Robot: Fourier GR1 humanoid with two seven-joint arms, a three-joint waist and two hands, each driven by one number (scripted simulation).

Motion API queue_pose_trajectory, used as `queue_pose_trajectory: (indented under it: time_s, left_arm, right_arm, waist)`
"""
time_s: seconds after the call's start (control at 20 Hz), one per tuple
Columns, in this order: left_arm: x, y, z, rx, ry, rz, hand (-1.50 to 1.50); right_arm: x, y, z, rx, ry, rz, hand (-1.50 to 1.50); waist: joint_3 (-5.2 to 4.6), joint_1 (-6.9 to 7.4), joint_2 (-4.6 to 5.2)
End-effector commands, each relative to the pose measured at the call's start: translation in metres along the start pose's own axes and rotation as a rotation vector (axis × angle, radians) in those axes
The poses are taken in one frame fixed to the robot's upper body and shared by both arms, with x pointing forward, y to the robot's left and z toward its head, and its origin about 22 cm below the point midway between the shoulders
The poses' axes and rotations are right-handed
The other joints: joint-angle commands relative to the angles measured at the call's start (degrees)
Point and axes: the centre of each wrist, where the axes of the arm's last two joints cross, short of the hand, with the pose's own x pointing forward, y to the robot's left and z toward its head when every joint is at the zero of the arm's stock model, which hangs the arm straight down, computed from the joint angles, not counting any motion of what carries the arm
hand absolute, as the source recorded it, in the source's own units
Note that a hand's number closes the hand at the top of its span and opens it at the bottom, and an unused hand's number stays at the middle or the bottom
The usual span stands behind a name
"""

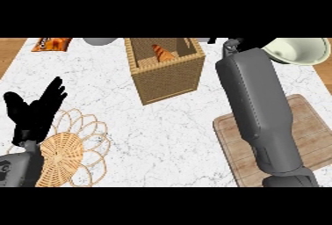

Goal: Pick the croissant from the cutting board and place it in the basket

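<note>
Golden croissant [163, 52] already inside tall woven wicker basket [165, 70]. Left hand [35, 112] spread, resting. Right hand [232, 44] mostly hidden, fingers impossible to tell. Risk: grey forearm [259, 114] clipping basket rim on withdrawal.

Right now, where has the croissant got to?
In the head view, the croissant lies inside the tall wicker basket at the counter's far middle, left of the grey right forearm and the wooden cutting board.

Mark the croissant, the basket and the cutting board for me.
croissant [164, 52], head view, on its orange-brown crust showing inside the basket.
basket [170, 81], head view, on its woven front wall.
cutting board [310, 125], head view, on bare wood right of the forearm.
</note>
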Motion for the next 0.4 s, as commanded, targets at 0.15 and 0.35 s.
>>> queue_pose_trajectory:
  time_s: [0.15, 0.35]
  left_arm:
    - [-0.012, 0.001, 0.008, 0.010, 0.013, -0.005, 0.00]
    - [-0.010, 0.014, 0.008, 0.044, 0.019, 0.015, 0.00]
  right_arm:
    - [-0.035, -0.045, 0.018, 0.100, 0.193, -0.021, -1.50]
    - [-0.067, -0.084, 0.039, 0.169, 0.198, -0.036, -1.50]
  waist:
    - [-0.02, -1.33, -0.62]
    - [-0.01, -1.78, -0.37]
